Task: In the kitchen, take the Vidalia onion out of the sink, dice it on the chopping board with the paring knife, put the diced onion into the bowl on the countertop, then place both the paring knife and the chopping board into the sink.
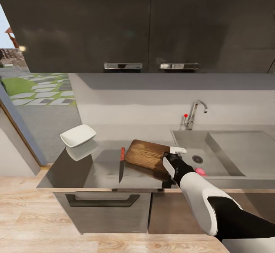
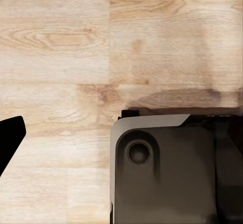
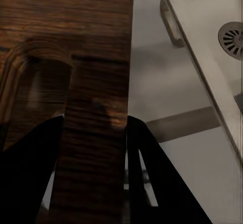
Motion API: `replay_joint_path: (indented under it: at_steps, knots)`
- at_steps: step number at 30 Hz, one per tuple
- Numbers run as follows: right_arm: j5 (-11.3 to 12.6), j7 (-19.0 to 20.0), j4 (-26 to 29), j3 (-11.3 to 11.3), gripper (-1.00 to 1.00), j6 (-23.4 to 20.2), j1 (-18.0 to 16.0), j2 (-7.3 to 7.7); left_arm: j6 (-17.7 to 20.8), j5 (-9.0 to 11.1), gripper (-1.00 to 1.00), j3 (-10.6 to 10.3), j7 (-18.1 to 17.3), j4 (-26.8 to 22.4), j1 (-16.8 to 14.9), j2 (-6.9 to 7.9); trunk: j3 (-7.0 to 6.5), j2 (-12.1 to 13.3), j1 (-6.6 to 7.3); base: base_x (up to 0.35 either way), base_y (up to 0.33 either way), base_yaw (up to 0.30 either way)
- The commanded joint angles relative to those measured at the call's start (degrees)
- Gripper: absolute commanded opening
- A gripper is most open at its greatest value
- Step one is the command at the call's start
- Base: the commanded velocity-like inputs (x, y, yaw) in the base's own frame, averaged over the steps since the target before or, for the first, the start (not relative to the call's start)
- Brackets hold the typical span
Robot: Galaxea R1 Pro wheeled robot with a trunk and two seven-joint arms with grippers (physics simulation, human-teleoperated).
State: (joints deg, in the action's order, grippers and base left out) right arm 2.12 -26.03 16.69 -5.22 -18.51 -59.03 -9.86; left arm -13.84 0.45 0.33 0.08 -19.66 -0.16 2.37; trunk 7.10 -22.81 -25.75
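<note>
The right gripper (image 1: 170,157) is clamping its fingers (image 3: 152,178) on the near right edge of the chopping board (image 1: 148,154), which is tilting up off the table (image 1: 76,169) beside the sink (image 1: 229,150). The paring knife (image 1: 122,164) is lying just left of the board, red handle pointing away from the robot. The bowl (image 1: 78,135) is sitting at the table's far left corner. A pink-red round thing (image 1: 200,171) is resting in the sink near the drain. The left wrist view is facing wooden floor (image 2: 61,46), and I cannot tell how the left fingers are standing
</note>
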Motion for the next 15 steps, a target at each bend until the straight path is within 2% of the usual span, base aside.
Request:
replay_joint_path:
  at_steps: [1,9,15]
  knots:
    - [0.25,-0.17,0.10,-0.23,-1.00,-0.19,-0.03,-0.03,-0.13,0.03,1.00,0.02,0.01,-0.02,-0.02,0.00,0.03,-0.11,-0.04,0.000,-0.088,0.000]
    - [0.18,-0.13,0.02,-0.13,-1.00,-0.28,-0.03,-0.06,-0.13,-0.01,1.00,0.02,0.01,-0.02,-0.02,-0.08,-0.69,-0.11,-0.04,0.000,-0.221,0.000]
    - [0.03,-0.08,-0.94,0.01,-1.00,-0.30,-0.03,-0.13,-0.13,-0.01,1.00,0.02,0.01,-0.02,-0.02,-0.02,-1.18,-0.11,-0.04,0.000,-0.068,0.000]
